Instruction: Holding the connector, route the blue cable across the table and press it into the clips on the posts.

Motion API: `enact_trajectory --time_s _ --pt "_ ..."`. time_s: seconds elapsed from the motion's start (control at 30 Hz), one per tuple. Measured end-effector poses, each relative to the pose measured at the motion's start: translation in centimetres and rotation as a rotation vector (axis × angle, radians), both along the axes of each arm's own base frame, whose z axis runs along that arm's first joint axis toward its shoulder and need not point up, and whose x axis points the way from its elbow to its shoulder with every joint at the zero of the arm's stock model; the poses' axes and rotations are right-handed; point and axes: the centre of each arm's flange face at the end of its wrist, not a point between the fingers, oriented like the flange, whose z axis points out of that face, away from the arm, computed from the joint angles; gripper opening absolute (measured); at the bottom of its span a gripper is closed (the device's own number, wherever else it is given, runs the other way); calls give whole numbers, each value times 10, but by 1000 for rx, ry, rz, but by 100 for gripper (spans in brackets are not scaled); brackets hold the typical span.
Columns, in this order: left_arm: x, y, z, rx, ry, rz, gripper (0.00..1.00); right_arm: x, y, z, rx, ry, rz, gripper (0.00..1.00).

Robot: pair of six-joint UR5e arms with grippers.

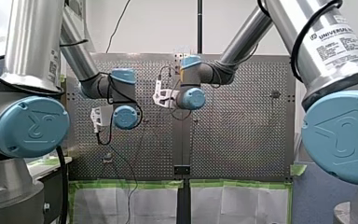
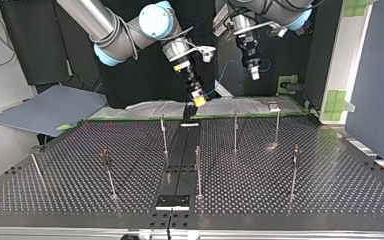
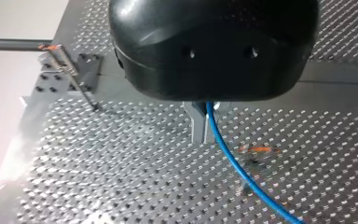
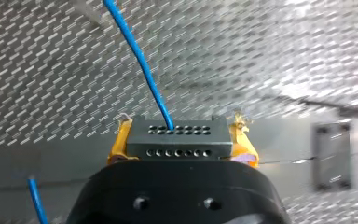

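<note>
Here the thin blue cable (image 4: 142, 60) leaves a grey, perforated connector (image 4: 179, 137).

You see a blue cable (image 4: 140, 56), a dark grey connector (image 4: 177, 140) dotted with holes, yellow pads (image 4: 117, 145), a silver perforated counter (image 2: 330, 175).

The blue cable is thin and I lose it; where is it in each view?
Front view: not discernible.
Top view: blue cable, a thin arc between my left gripper and my right gripper.
Left wrist view: cable trails from my left gripper's fingers.
Right wrist view: cable rises from the connector my right gripper holds.
Shared landmark: the perforated table.
</note>
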Motion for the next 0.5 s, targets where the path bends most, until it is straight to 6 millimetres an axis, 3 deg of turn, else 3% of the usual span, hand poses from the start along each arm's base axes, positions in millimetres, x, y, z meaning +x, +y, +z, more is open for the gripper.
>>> enact_trajectory --time_s 0.5 --pt "22 36 51 -15 -38 70 0 11 14 118 -112 -121 79 0"
